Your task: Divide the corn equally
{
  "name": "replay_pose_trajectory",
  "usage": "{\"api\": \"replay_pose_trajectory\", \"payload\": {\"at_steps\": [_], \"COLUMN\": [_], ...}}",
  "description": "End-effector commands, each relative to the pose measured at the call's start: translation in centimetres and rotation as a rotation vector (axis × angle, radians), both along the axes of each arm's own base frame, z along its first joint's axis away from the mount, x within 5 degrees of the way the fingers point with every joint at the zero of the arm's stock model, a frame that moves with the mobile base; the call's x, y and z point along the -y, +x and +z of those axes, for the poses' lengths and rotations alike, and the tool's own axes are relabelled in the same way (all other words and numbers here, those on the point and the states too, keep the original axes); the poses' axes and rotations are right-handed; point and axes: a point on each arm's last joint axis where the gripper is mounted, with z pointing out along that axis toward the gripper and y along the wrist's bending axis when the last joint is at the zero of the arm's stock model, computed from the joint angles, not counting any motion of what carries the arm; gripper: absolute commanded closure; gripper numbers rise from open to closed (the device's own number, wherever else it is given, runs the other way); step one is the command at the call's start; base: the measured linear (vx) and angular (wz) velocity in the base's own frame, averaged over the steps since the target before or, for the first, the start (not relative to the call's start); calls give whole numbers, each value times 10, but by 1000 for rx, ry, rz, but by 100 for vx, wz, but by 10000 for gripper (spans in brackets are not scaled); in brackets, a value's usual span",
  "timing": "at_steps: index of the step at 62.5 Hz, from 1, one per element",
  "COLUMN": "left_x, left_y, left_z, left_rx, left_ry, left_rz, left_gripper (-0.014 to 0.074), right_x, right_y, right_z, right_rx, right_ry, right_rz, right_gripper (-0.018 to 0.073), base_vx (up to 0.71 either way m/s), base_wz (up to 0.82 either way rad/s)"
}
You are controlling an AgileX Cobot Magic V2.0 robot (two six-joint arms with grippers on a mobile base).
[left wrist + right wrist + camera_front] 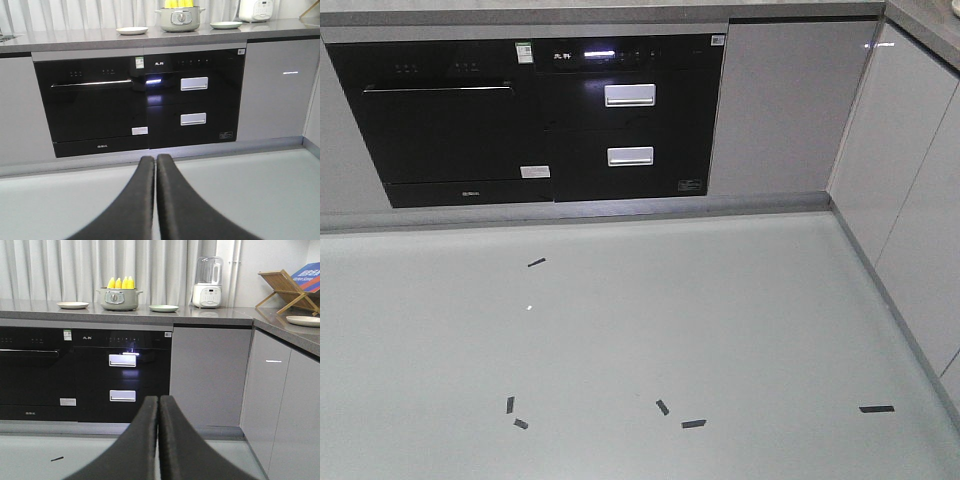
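Observation:
Yellow corn [121, 283] cobs stand upright in a grey-green pot [118, 299] on the far countertop; their tips also show at the top of the left wrist view, corn [179, 3] in the pot [180, 19]. One pale plate [72, 305] lies left of the pot and another plate [164, 308] right of it. My left gripper [156, 159] is shut and empty, low above the floor. My right gripper [159, 400] is likewise shut with nothing in it. Both are well short of the counter. The front view shows no corn and no gripper.
Black built-in appliances [535, 115] with white handles fill the cabinet front below the counter. A blender [207, 282], a wooden rack [287, 287] and a further plate [302, 320] sit at the right. The blender's white base [256, 10] stands on the counter. Black tape marks [693, 423] dot the pale floor.

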Motion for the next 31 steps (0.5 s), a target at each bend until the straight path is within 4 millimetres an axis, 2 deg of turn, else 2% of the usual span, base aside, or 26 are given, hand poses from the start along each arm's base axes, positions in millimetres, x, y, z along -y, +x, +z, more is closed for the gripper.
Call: {"api": "replay_pose_trajectory", "payload": {"at_steps": [1,31], "left_x": [0,0], "left_y": [-1,-1], "left_z": [7,7], "left_rx": [91,91], "left_ry": [-15,-15], "left_rz": [5,5], "left_gripper": [603,603], "right_x": [0,0], "right_y": [0,0], "right_z": [4,4], "right_rx": [68,68], "right_ry": [-17,-17], "right_rz": [-6,-6], "right_gripper": [564,564], "base_vx": [0,0], "base_wz": [0,0]}}
